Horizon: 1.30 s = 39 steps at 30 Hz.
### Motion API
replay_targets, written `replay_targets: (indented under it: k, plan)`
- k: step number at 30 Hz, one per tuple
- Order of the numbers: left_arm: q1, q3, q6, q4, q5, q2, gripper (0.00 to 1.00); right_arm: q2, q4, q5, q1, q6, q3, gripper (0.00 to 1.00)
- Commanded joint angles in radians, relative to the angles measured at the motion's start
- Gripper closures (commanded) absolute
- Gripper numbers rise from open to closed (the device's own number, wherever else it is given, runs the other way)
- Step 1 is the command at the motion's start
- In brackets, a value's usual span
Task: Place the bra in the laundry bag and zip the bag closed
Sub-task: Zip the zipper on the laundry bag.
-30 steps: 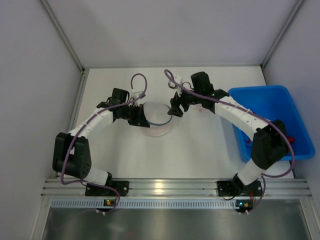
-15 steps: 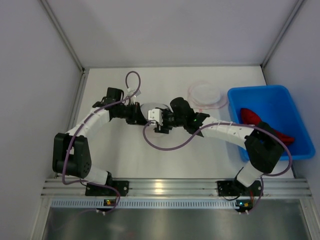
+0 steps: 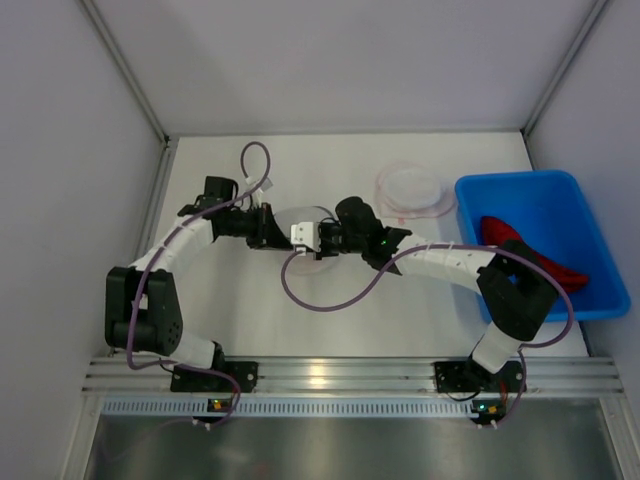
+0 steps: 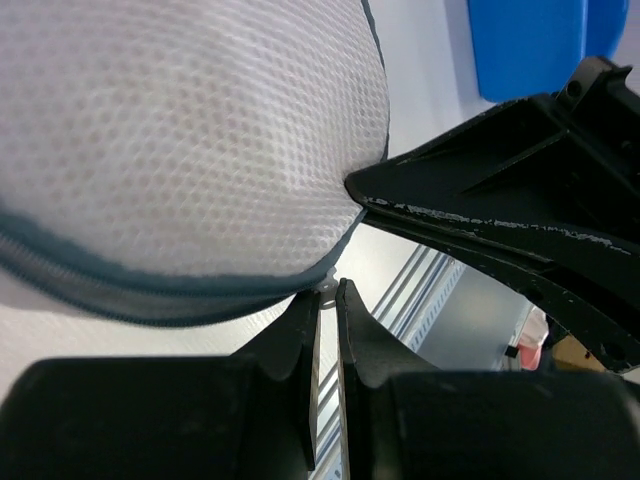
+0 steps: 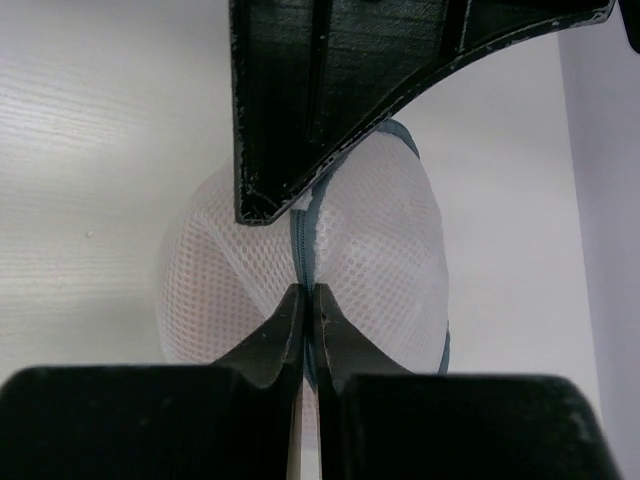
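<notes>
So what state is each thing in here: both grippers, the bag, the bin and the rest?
white mesh laundry bag: domed, pinched from both sides, grey zip closed where visible.
left gripper: shut on a small tab at the bag's rim.
right gripper: shut on the bag's zip line, apparently pinching it.
blue plastic bin: upright, holding one garment.
red crumpled garment: lying inside the bin.
round pink-rimmed disc: flat, untouched.

Bright, even light fell from overhead, casting only faint, soft shadows under the arms onto the white surface [image 3: 400, 320]. A glare patch shone on the metal rail [image 3: 318, 373]. Close to the wrist lenses, the left pincer [image 4: 328, 300] and right pincer [image 5: 305, 300] were dark and soft-edged, while the bag's [image 4: 180, 150] mesh was sharp.
</notes>
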Motion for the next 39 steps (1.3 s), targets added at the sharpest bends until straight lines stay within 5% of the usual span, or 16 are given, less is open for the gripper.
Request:
replay_targets:
  k: [1, 15, 18, 22, 34, 39]
  plan:
    - [0.058, -0.006, -0.008, 0.035, 0.060, -0.007, 1.00, -0.014, 0.049, -0.014, 0.008, -0.038, -0.008, 1.00]
    - [0.163, -0.014, 0.069, 0.005, 0.077, -0.013, 1.00, -0.037, 0.035, -0.021, -0.080, -0.056, -0.025, 0.99]
    - [0.143, -0.005, 0.066, 0.005, 0.109, -0.015, 1.00, -0.044, -0.011, -0.070, -0.086, -0.018, 0.021, 0.59]
    - [0.094, 0.012, 0.038, 0.007, 0.126, -0.021, 1.00, -0.069, -0.024, -0.151, -0.063, 0.033, 0.052, 0.44]
    - [0.049, 0.043, -0.044, 0.009, 0.123, -0.039, 1.00, 0.058, -0.050, -0.127, 0.017, -0.035, 0.132, 0.53]
    - [0.049, 0.041, -0.101, 0.007, 0.109, -0.044, 1.00, 0.068, -0.056, -0.130, -0.026, -0.048, 0.129, 0.88]
